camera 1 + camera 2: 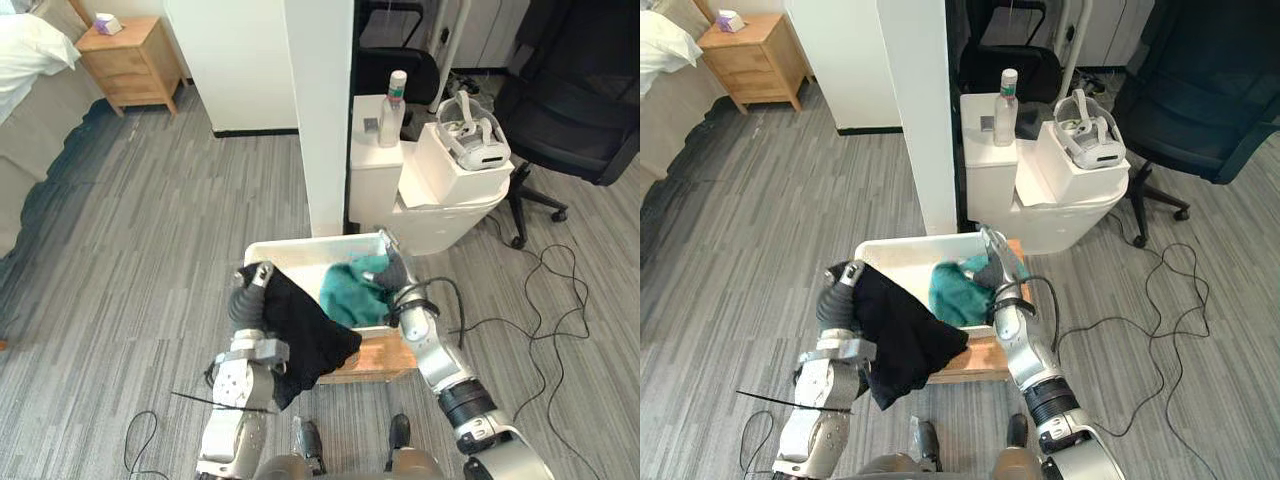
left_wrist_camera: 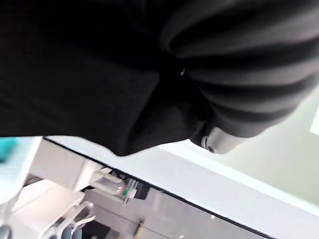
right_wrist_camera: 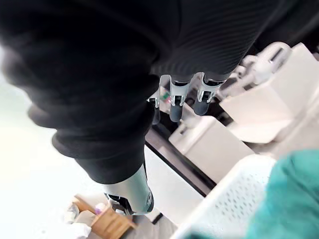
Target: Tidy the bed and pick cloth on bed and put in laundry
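A black cloth point(image 1: 305, 335) hangs from my left hand point(image 1: 250, 290) at the left rim of the white laundry basket point(image 1: 290, 250). It drapes down over the basket's front left corner, and my fingers are curled into it. A teal cloth point(image 1: 350, 295) lies inside the basket. My right hand point(image 1: 395, 275) is at the basket's right rim, just over the teal cloth. In the right wrist view its fingers point(image 3: 179, 99) are straight and hold nothing.
The basket rests on a low wooden stand point(image 1: 380, 360). Behind it rise a white column point(image 1: 320, 110) and a white toilet with a bottle point(image 1: 392, 110) and a headset point(image 1: 475, 140). A black office chair point(image 1: 570, 110) is at the right. A wooden nightstand point(image 1: 130, 60) and the bed point(image 1: 25, 80) are far left.
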Robot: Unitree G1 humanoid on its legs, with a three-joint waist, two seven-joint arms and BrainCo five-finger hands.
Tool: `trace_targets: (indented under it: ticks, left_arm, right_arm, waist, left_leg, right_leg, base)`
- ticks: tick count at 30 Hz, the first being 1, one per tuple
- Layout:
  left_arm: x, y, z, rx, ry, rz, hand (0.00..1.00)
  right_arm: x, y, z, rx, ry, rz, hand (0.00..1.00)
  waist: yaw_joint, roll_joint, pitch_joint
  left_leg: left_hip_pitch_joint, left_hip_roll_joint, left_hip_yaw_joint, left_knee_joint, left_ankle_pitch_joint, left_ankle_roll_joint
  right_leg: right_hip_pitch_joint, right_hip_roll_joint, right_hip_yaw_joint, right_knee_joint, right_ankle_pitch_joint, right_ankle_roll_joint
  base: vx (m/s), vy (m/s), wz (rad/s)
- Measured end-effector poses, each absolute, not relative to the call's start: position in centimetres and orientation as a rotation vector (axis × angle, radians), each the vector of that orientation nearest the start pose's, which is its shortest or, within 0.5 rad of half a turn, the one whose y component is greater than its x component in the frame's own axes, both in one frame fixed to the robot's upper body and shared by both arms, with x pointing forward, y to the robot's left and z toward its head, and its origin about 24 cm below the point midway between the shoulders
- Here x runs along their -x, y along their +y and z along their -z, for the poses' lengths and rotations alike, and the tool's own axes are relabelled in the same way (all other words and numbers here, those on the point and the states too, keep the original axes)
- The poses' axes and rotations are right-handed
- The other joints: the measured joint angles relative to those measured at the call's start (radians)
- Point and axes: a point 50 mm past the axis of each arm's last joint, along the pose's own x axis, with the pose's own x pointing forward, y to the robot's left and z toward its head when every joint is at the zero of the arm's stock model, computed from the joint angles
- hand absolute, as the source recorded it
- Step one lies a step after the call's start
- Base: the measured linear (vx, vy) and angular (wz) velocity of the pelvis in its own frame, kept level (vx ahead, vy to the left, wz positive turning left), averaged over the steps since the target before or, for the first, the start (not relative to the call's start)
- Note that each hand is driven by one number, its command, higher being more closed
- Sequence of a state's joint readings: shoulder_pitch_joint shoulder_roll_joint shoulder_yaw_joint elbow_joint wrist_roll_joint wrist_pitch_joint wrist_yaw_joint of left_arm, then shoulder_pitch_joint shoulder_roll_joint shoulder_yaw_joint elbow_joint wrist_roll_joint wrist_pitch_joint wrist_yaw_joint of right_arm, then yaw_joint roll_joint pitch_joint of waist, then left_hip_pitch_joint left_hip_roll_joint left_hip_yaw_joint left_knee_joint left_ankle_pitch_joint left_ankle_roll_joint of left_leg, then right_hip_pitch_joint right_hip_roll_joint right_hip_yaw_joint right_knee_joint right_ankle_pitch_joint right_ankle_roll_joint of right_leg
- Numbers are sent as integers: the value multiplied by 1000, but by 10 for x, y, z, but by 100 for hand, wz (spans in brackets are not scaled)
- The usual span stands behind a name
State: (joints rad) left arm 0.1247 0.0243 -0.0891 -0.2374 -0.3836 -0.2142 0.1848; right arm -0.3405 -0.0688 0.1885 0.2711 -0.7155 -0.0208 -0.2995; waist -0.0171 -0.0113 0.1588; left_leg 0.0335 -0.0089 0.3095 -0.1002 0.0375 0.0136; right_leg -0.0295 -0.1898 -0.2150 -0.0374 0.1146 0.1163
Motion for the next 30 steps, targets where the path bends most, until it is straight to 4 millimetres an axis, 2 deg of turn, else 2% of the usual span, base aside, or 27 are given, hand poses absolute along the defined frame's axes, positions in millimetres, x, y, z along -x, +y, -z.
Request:
trace_targets:
  ticks: [5,8,11,13,14,15,16,19,20,24,27,30]
  left_arm:
    - [-225,171,-86,376,-303,-246,100]
    - [-232,180,-97,358,-356,-297,100]
    - [-241,193,-117,284,-443,-354,100]
    - [-252,200,-129,229,-492,-380,100]
    - [-268,205,-136,163,-505,-404,100]
    - [-271,206,-137,150,-503,-407,100]
    - [-283,211,-140,103,-497,-423,100]
    - [-301,219,-149,33,-489,-444,100]
    - [-309,222,-152,13,-472,-449,100]
    - [-318,216,-152,-31,-444,-424,100]
    - [-324,213,-144,-82,-393,-415,100]
    - [-330,198,-133,-136,-342,-370,100]
  right_arm:
    - [-309,-120,-86,834,-304,146,0]
    - [-305,-132,-86,837,-294,205,0]
    - [-300,-143,-86,813,-283,257,0]
    - [-297,-151,-83,782,-262,286,0]
    - [-291,-159,-77,754,-229,307,0]
    - [-290,-160,-76,747,-222,309,0]
    - [-286,-162,-70,738,-201,309,0]
    - [-276,-167,-63,710,-176,312,0]
    - [-267,-169,-58,703,-163,314,0]
    - [-246,-175,-44,706,-114,309,0]
    - [-235,-180,-35,701,-77,304,0]
    - [-224,-185,-26,716,-30,302,0]
  waist:
    - [-2,-22,-20]
    - [-8,-32,-35]
    - [-21,-32,-37]
    - [-24,-32,-39]
    - [-30,-30,-56]
    - [-32,-30,-60]
    - [-43,-29,-70]
    - [-63,-31,-85]
    - [-82,-29,-88]
    - [-113,-19,-106]
    - [-138,-11,-114]
    - [-145,-11,-114]
  left_leg:
    - [18,9,23,0,0,0]
    - [24,10,29,0,0,-1]
    - [36,9,48,0,0,-1]
    - [42,9,59,0,-1,-1]
    - [43,10,65,-1,-1,-1]
    - [43,10,67,-1,-1,-1]
    - [51,11,81,-1,-2,-4]
    - [44,16,111,-1,-8,-11]
    - [44,16,120,-1,-8,-11]
    - [41,26,156,-1,-12,-18]
    - [40,31,161,-1,-16,-25]
    - [36,35,162,-1,-17,-26]
  right_leg:
    - [6,14,23,0,0,0]
    - [8,15,27,0,1,-1]
    - [10,18,40,0,7,-4]
    - [9,20,53,-2,11,-5]
    - [6,22,58,-3,11,-6]
    - [6,22,60,-4,12,-6]
    - [5,26,75,-4,12,-7]
    - [-12,32,109,-19,19,-20]
    - [-14,36,110,-23,21,-16]
    - [-37,50,142,-22,21,-17]
    - [-43,52,161,-35,29,-26]
    - [-45,56,161,-43,37,-20]
  base:
    - [-41,-31,-14]
    - [-13,-21,-8]
    - [-32,-13,-18]
    - [-41,-14,-18]
    - [-38,-16,-13]
    - [-35,-24,-21]
    - [-18,-15,-26]
    - [-38,-23,-32]
    - [-20,-27,-27]
    - [4,-35,-29]
    - [32,-32,-21]
    - [21,-39,-4]
